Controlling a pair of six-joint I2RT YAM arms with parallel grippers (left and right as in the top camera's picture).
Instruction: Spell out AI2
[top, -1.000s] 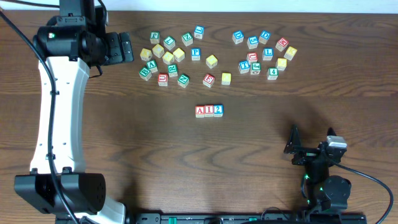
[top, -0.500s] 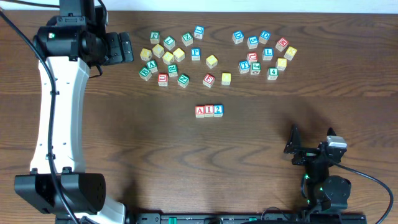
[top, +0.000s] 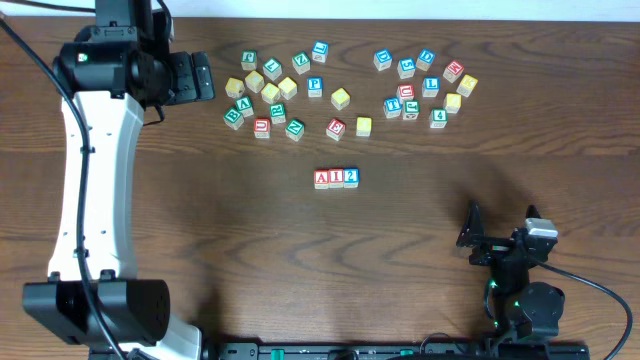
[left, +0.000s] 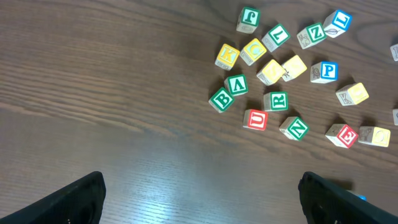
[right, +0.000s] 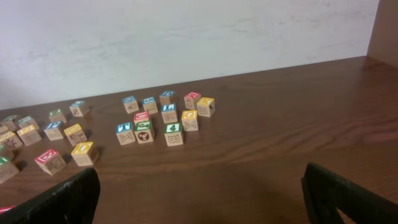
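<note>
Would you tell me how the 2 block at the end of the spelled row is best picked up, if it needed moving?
Come straight down from above and pinch the 2 block on its faces toward and away from the robot. Its left face appears to sit against the I block, leaving no gap there, while those two faces stand free.

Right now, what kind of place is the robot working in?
Probably a robotics lab or test bench: a bare wooden table, scattered alphabet blocks laid out for practice, and a plain white wall behind.
</note>
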